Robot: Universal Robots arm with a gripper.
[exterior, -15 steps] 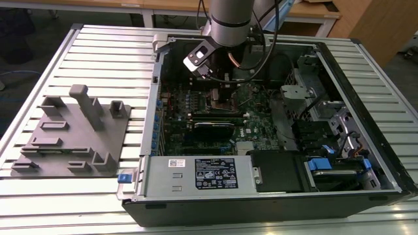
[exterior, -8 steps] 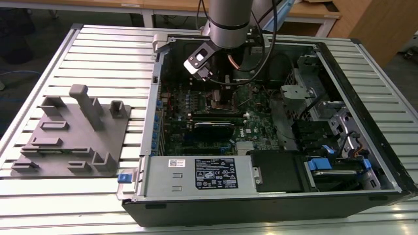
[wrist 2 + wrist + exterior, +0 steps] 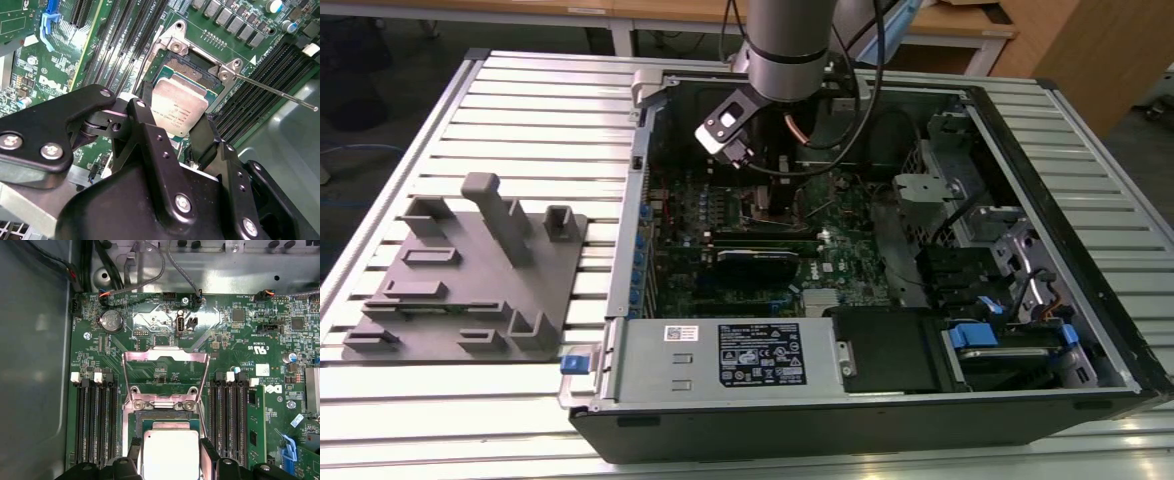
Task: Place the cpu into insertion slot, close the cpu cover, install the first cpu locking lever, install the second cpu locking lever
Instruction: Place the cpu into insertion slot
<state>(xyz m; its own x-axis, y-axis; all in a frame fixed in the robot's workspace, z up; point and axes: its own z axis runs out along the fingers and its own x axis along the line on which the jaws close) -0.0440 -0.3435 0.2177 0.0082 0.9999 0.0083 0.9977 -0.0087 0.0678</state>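
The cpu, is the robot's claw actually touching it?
Touching. In the first wrist view the gripper has its fingers flush against opposite edges of the cpu.

Arm (image 3: 787, 40) was grey cylinder, dark band, black cables (image 3: 874, 60) alongside. Gripper (image 3: 177, 112) was matte black, angular linkage plates, silver screws (image 3: 183, 202); white-black bracket (image 3: 724, 128) sat just above gripper.
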